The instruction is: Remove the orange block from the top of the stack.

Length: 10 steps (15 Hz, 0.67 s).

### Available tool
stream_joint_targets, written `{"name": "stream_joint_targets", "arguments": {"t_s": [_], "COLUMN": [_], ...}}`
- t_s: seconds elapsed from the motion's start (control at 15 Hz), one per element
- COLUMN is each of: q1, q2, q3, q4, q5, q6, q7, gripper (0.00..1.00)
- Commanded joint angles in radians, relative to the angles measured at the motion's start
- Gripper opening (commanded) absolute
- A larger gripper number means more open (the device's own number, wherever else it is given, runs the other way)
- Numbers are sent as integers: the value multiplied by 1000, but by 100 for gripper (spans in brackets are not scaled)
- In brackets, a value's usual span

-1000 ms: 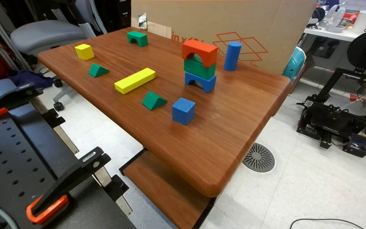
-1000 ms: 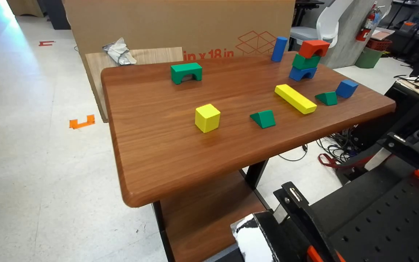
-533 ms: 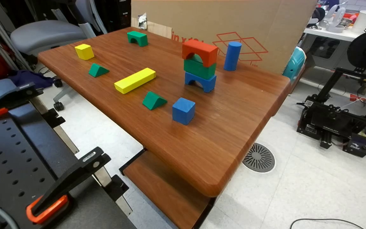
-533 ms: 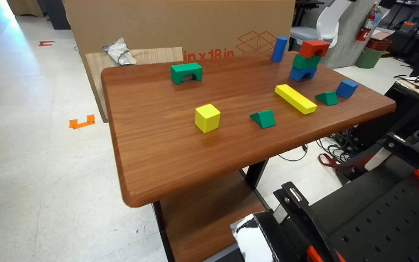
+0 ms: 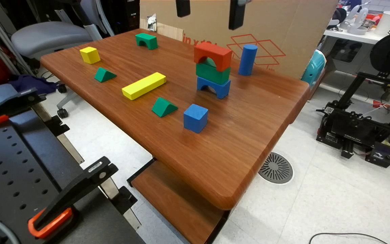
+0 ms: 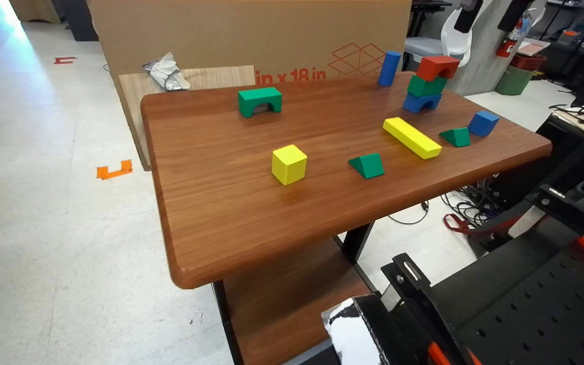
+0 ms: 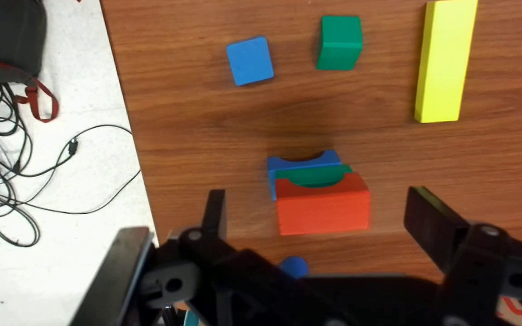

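Wrist view: jaws spread wide above the orange-red arched wooden-looking block [image 7: 323,212]; they should close on its ends, clear of the green rectangular wooden-looking block [image 7: 314,176].

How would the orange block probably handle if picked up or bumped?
The orange block looks stiff, with crisp edges. Its flat ends should suit gripping. If bumped, it may slide, seemingly just resting atop the stack.

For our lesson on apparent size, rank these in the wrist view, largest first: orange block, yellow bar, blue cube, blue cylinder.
1. Yellow bar
2. Orange block: nearness may enlarge the stacked block.
3. Blue cube
4. Blue cylinder, partly hidden
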State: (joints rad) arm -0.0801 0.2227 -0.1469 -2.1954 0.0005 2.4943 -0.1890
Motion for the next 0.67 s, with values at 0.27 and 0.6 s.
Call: {"name": "stream_joint_targets", "arguments": {"t_s": [0.27, 0.6], "q1": [-40, -45], "q2": [125, 149], "q3": [28, 58], "q4": [128, 146], "q5": [-24, -5], "q6": [-10, -23], "q7": [-30, -48], "gripper": [100, 100]}}
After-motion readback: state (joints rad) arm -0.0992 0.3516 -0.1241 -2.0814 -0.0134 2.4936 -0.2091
